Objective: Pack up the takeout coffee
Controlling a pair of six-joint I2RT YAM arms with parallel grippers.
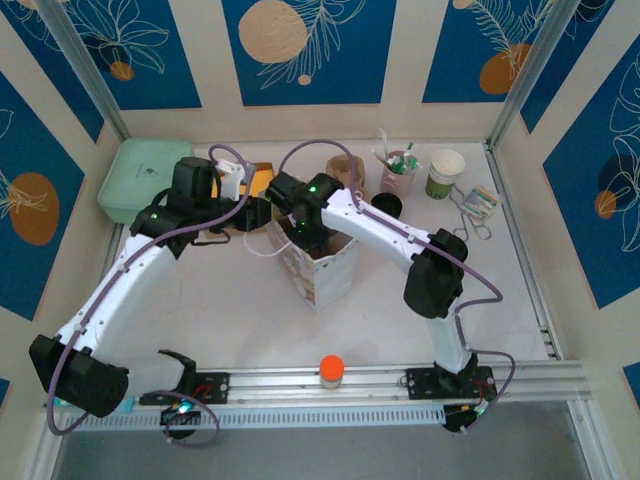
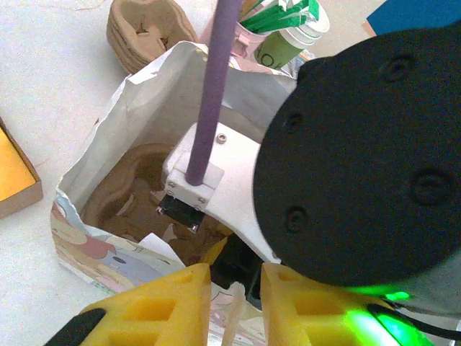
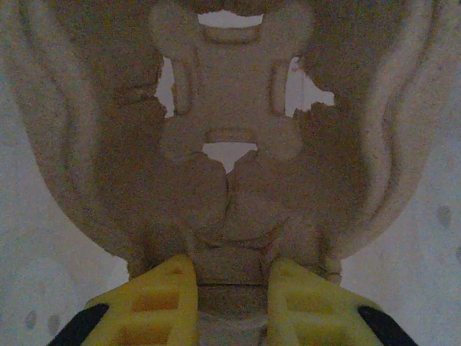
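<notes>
Left arm (image 1: 120,280) stretched forward, right arm (image 1: 395,232) folded inward, left tool (image 2: 235,280) clamped narrow, right tool (image 3: 232,272) clamped narrow

No legible word, number or brand anywhere. Only a small dark mark (image 1: 150,173) on the floor of the pale green plastic tray (image 1: 128,192), far left of the open white paper bag (image 1: 326,272), too small to read. Pastel cartoon-like print on the bag's outer side (image 2: 83,245), without letters that can be made out. Green print on the green-and-white paper cup (image 1: 444,176), right of and behind the bag, equally unreadable.
</notes>
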